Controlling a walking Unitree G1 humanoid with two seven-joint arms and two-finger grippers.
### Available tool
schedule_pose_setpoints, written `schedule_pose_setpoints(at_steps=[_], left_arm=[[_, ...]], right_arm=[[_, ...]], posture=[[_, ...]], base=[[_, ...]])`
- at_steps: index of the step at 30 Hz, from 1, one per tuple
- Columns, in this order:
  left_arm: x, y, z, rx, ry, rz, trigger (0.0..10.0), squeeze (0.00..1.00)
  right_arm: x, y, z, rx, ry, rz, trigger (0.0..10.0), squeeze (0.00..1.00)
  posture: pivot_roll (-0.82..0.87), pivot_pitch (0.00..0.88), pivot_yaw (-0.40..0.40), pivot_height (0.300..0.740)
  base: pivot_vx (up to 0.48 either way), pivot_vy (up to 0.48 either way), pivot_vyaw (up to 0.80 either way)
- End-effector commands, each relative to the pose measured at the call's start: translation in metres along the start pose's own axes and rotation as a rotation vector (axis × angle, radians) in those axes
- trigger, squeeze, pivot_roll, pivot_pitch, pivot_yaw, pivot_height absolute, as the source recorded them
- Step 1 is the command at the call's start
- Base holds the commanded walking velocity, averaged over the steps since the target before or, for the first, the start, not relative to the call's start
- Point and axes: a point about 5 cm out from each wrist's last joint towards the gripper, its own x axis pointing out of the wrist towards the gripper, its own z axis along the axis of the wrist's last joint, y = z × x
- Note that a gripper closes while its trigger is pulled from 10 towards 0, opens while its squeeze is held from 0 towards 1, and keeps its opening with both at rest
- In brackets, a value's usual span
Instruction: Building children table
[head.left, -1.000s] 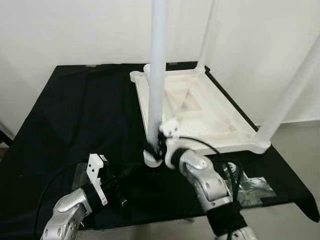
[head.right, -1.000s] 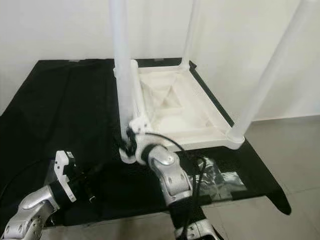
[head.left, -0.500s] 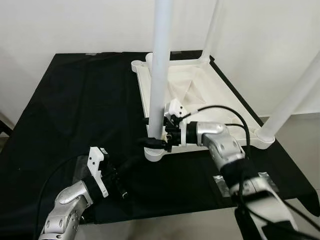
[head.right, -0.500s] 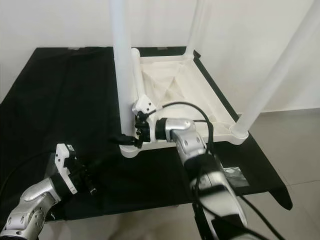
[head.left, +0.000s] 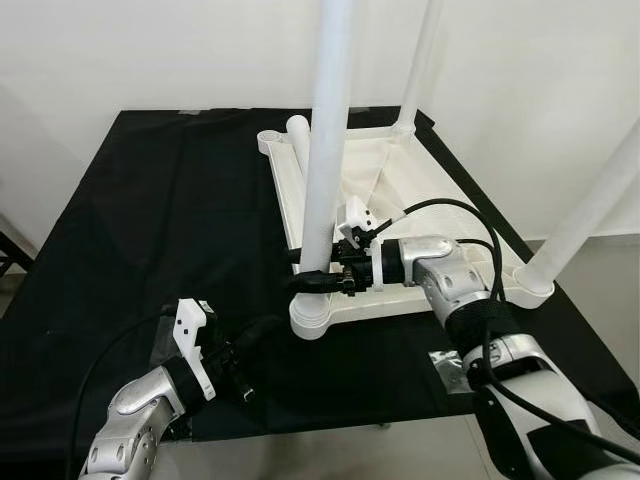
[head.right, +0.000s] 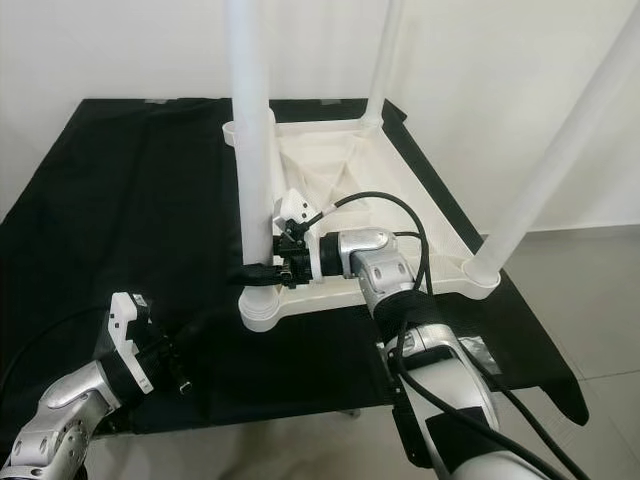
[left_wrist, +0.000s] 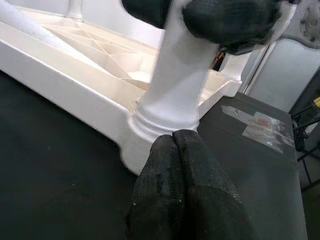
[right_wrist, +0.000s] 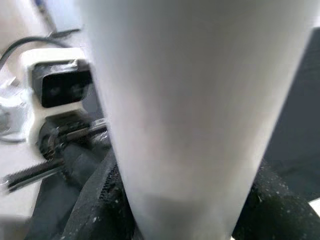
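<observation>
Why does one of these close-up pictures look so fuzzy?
In the right wrist view the white table leg sits so near the lens that it blurs; the left wrist view is sharper, its black fingers crisp; both eye views are evenly lit, the legs pale against the wall.

Near table leg (head.left: 325, 150) cut off above, two far legs likewise, right wrist view blurred

Your two head cameras look forward and down, sharing the upturned table (head.left: 400, 215). Your left wrist camera views its near leg (left_wrist: 180, 85) from close; your right wrist camera sits almost against it.
</observation>
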Motion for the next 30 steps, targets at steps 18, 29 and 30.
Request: schedule_pose_setpoints(at_steps=[18, 29, 30], left_arm=[[-0.003, -0.003, -0.001, 0.009, -0.01, 0.019, 10.0, 0.0], [0.001, -0.003, 0.0, 0.0, -0.008, 0.008, 10.0, 0.0], [0.001, -0.003, 0.0, 0.0, -0.008, 0.008, 10.0, 0.0]], right_arm=[[0.039, 0.045, -0.038, 0.145, 0.039, -0.632, 10.0, 0.0], [0.029, 0.042, 0.003, -0.009, -0.06, -0.203, 10.0, 1.0], [0.025, 0.039, 0.006, -0.041, -0.056, -0.136, 10.0, 0.09]], posture=[[0.03, 0.044, -0.085, 0.74], [0.02, 0.036, -0.076, 0.74], [0.03, 0.035, -0.078, 0.74]], base=[[0.0, 0.0, 0.0], [0.0, 0.0, 0.0], [0.0, 0.0, 0.0]])
